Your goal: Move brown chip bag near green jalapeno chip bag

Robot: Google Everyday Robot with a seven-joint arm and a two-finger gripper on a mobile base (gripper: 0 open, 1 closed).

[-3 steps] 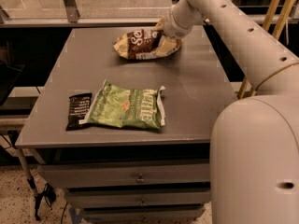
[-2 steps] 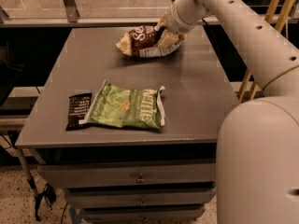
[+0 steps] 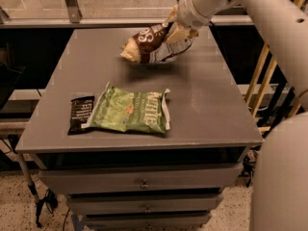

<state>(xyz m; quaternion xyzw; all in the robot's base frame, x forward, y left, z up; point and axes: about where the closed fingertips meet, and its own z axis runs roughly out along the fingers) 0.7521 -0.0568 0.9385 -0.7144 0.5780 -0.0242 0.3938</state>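
The brown chip bag (image 3: pixel 151 44) is crinkled, dark brown with tan ends and white lettering. It hangs in the air above the far part of the grey table (image 3: pixel 211 105). My gripper (image 3: pixel 174 30) is shut on its right end, at the top of the view. The green jalapeno chip bag (image 3: pixel 130 112) lies flat near the table's front left, well in front of the brown bag.
A small flat black packet (image 3: pixel 81 114) lies just left of the green bag, touching it. The table has drawers (image 3: pixel 144 182) below its front edge. A glass barrier runs behind the table. Wooden slats (image 3: pixel 269 81) stand to the right.
My gripper has lifted the brown chip bag off the table. The bag has shifted slightly to the right. The green bag and black packet have not moved.
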